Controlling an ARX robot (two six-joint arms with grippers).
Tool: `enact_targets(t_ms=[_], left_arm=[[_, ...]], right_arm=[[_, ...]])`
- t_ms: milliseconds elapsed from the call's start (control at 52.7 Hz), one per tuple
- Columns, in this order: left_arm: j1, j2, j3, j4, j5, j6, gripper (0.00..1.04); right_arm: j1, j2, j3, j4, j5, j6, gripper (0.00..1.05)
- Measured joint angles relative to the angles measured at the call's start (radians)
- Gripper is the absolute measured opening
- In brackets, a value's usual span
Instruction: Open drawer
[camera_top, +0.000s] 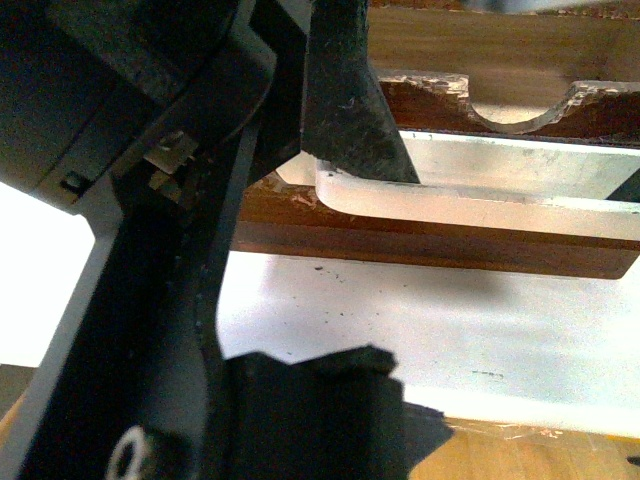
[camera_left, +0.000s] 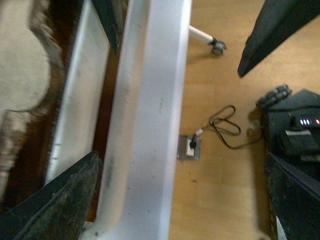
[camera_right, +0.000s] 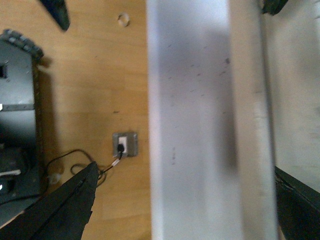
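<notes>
- Dark brown scratched wooden drawer (camera_top: 420, 240): stands on a white table surface (camera_top: 420, 340) straight ahead of the robot, with its front face toward the front camera. A half-round notch (camera_top: 520, 112) is cut in its chipped top edge.
- Long white handle (camera_top: 480, 205): runs level across the drawer front and stands off it. A glossy white strip lies on the wood behind it.
- Left gripper (camera_left: 180, 157): jaws spread wide, gripping nothing.
- Left gripper fingers: one dark finger (camera_top: 350, 110) reaches down between the drawer front and the handle, and its tip is lost behind the handle's top edge. The other finger (camera_left: 295, 200) hangs on the outer side, above the floor. The handle lies between the two. Contact between the inner finger and the handle cannot be confirmed.
- Right gripper (camera_right: 186, 167): jaws also wide apart, holding nothing, one finger on each side of the same white band. This view is blurred, so handle and table edge cannot be told apart in it.
- Pale wooden floor (camera_left: 225, 200) beyond the table edge: a grey socket plate (camera_left: 190, 148) with a black cable (camera_left: 227, 125) plugged in, a white leg with a caster (camera_left: 216, 46), and black equipment (camera_left: 300, 125) with small lit indicators.
- How far the drawer stands out cannot be determined.
</notes>
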Motion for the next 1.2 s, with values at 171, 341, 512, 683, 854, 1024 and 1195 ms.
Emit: enact_targets(t_ms=[171,341,512,683,854,1024,1195], left_arm=[[0.042,-0.075,-0.082,0.247,0.022,-0.138,0.98],[0.106,-0.172,-0.199,0.5,0.003,-0.339,0.98],[0.18,-0.245,-0.341,0.675,-0.095,-0.497,0.98],[0.31,-0.394,-0.563,0.834,-0.268,-0.727,0.98],[0.413,-0.625,-0.723,0.751,-0.43,-0.973,0.98],[0.418,-0.861,-0.802,0.557,-0.553,-1.069,0.98],[0.38,-1.065,-0.843,0.335,-0.667,-1.123,0.98]], right_arm=[[-0.045,-0.093,-0.056,0.165,-0.091,0.124,0.96],[-0.106,-0.219,-0.148,0.339,-0.123,0.262,0.96],[-0.168,-0.33,-0.259,0.495,-0.111,0.406,0.96],[-0.273,-0.53,-0.429,0.615,-0.08,0.621,0.96],[-0.419,-0.782,-0.562,0.558,-0.141,0.82,0.96],[-0.544,-0.977,-0.646,0.453,-0.196,0.908,0.96],[-0.607,-1.019,-0.695,0.478,-0.195,0.999,0.96]])
